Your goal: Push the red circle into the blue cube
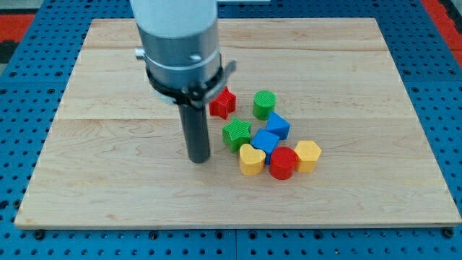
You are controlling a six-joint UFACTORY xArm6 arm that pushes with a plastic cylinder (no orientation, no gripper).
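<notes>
The red circle (pixel 283 162) lies near the board's middle, low in a cluster of blocks. A blue cube (pixel 266 141) touches it at its upper left. A second blue block (pixel 278 126) lies just above and to the right of that cube. My tip (pixel 199 159) rests on the board to the left of the cluster, about a block's width left of the yellow heart (pixel 251 159) and the green star (pixel 236 134). The tip touches no block.
A yellow block (pixel 307 155) touches the red circle on its right. A red star (pixel 223 102) and a green cylinder (pixel 264 105) lie above the cluster. The wooden board (pixel 108 180) sits on a blue pegboard (pixel 22 130).
</notes>
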